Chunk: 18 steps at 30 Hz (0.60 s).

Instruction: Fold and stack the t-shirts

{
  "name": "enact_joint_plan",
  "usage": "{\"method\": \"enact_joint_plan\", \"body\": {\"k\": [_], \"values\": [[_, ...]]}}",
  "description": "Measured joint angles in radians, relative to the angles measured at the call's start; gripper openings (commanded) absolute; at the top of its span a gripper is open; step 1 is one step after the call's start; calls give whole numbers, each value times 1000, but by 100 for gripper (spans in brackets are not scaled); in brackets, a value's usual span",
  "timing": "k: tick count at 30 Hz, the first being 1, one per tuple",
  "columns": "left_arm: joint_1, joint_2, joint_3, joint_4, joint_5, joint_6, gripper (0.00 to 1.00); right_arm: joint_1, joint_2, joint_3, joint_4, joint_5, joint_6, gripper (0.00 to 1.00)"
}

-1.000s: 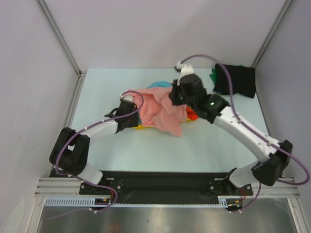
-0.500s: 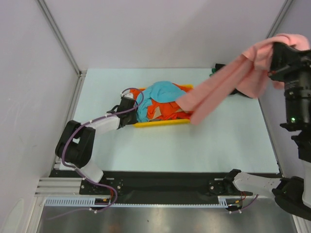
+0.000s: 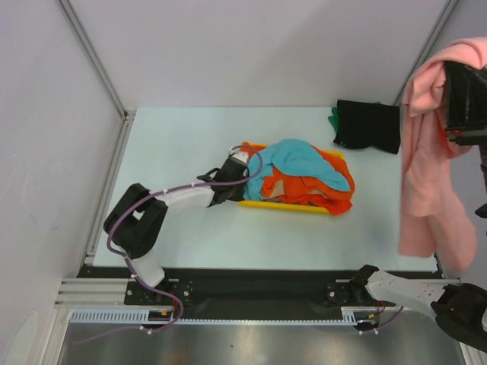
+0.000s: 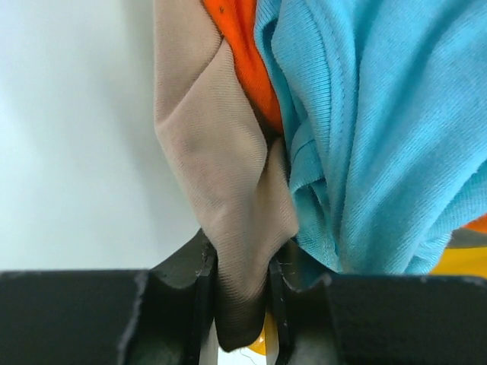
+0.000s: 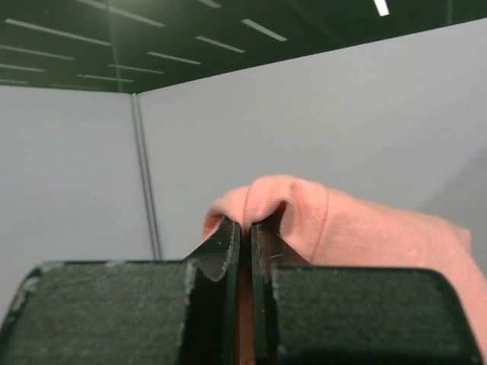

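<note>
My right pincer (image 5: 245,236) is squeezed shut on the pink shirt (image 3: 426,182), which hangs high at the right. My left pincer (image 4: 240,266) is shut on a fold of the beige shirt (image 4: 221,175) at the tray (image 3: 285,205). There the blue shirt (image 3: 300,161) lies on the orange shirt (image 3: 335,190). Far back sits the black shirt (image 3: 369,125), with a green shirt (image 3: 334,118) touching it.

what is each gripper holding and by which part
The right gripper is shut on a bunched fold of the salmon pink t-shirt, which hangs below it. The left gripper pinches a fold of the beige t-shirt.
</note>
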Motion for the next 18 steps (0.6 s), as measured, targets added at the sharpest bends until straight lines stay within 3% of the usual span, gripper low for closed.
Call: {"method": "enact_joint_plan", "body": {"k": [9, 12, 16, 18], "values": [[-217, 72, 130, -44, 116, 66, 0, 0, 44, -82, 26, -107, 14, 0], [-266, 165, 238, -93, 145, 101, 0, 0, 39, -144, 46, -125, 16, 0], [-334, 397, 585, -169, 159, 209, 0, 0, 38, -186, 63, -141, 25, 0], [-360, 547, 834, -224, 166, 261, 1, 0, 39, -200, 68, -142, 31, 0]]}}
